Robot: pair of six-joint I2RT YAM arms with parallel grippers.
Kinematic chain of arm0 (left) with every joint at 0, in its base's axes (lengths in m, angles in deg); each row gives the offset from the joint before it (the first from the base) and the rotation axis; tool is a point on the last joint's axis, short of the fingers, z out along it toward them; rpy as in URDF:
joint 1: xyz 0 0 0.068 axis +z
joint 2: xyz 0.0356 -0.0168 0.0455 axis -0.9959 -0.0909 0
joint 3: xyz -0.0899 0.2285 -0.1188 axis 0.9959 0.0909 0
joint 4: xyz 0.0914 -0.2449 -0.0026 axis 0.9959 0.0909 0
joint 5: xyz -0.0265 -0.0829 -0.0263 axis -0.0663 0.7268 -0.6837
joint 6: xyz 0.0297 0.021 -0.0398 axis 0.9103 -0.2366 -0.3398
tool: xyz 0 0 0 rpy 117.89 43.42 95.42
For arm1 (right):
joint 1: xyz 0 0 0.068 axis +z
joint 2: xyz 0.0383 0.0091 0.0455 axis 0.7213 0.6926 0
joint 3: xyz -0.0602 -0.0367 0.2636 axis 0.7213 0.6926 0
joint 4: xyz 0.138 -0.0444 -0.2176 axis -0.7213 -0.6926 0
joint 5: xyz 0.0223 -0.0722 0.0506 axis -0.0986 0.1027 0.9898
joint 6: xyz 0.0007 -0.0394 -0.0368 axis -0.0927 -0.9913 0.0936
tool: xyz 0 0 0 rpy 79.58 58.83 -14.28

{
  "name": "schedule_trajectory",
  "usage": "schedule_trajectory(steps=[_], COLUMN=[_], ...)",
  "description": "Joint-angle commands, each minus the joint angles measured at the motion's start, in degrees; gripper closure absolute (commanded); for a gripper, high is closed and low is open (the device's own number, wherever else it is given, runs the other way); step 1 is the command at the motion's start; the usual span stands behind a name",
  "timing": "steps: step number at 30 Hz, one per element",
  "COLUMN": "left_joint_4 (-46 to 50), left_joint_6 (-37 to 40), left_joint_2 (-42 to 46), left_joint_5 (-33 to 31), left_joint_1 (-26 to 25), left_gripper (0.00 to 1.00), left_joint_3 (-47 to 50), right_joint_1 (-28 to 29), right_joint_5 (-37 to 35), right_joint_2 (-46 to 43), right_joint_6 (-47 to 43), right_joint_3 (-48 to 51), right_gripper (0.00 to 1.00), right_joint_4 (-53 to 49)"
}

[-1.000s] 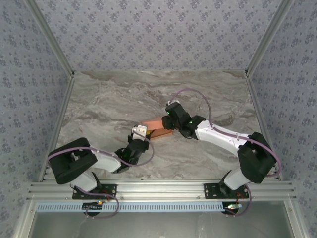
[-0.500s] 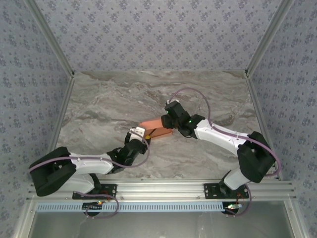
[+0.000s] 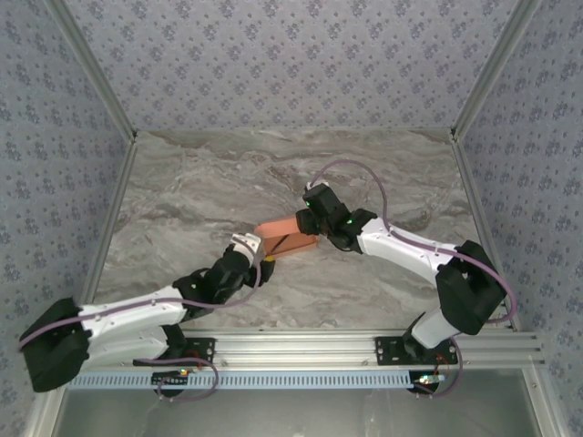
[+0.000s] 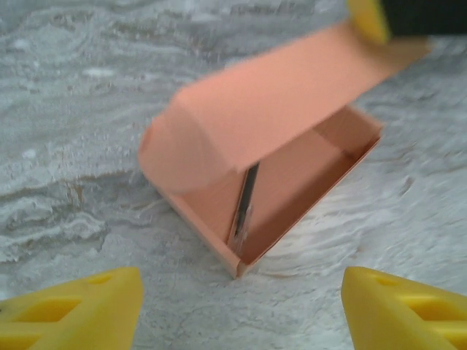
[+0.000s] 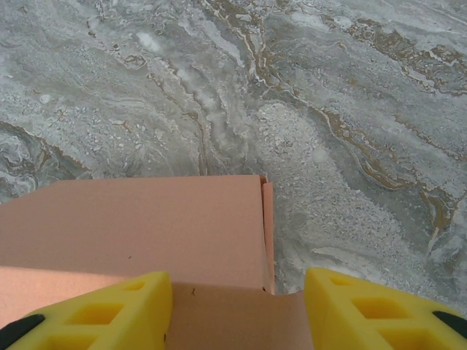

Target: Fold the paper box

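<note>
The paper box [image 3: 284, 235] is salmon-orange card, lying mid-table as a shallow open tray with its lid raised at a slant. In the left wrist view the paper box [image 4: 270, 146] points a corner at my left gripper [image 4: 241, 286], which is open a short way in front of that corner with only bare table between its fingers. My left gripper [image 3: 248, 244] sits at the box's near-left end. My right gripper [image 3: 308, 218] is at the far-right end, and one of its fingertips [image 4: 368, 16] rests on the lid's tip. My right gripper [image 5: 237, 292] has its jaws apart over the lid [image 5: 146, 226].
The marble table [image 3: 200, 191] spreads out on all sides of the box. Patterned walls with metal posts close in the back and both sides. An aluminium rail [image 3: 291, 346] carrying both arm bases runs along the near edge.
My left arm has stretched out low to the left. Its gripper has drawn slightly back from the box and opened wider. The box and my right gripper have stayed put.
</note>
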Motion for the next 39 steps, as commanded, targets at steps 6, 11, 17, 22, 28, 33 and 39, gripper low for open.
schedule_trajectory(steps=[6,11,17,22,28,33,39], left_joint_4=[11.35,10.46,4.58,-1.36,-7.28,-11.78,-15.99], left_joint_6=[-4.66,-10.86,-14.86,-15.71,-18.36,-20.91,-22.74], left_joint_2=[7.74,3.50,-6.41,-15.46,-21.96,-25.28,-27.66], left_joint_5=[3.91,6.36,12.53,18.52,24.04,28.20,31.37], left_joint_1=[9.50,18.63,26.89,27.71,27.91,28.62,28.99], left_gripper=[0.31,0.43,0.53,0.56,0.59,0.61,0.62], left_joint_3=[-6.65,-6.41,-5.26,-6.86,-7.30,-6.82,-6.37], right_joint_1=[-0.37,-0.29,-0.35,-0.38,-0.38,-0.46,-0.45], right_joint_5=[-0.72,-0.58,-0.38,-0.45,-0.44,-0.24,-0.12], right_joint_2=[1.55,1.82,2.23,2.19,2.34,2.41,2.42], right_joint_6=[-1.34,-1.45,-1.62,-1.71,-1.80,-1.72,-1.56], right_joint_3=[-0.94,-1.27,-1.82,-2.00,-2.08,-1.92,-1.60], right_gripper=[0.48,0.48,0.48,0.48,0.48,0.48,0.48], right_joint_4=[-3.36,-3.44,-3.69,-3.76,-3.88,-3.62,-3.29])
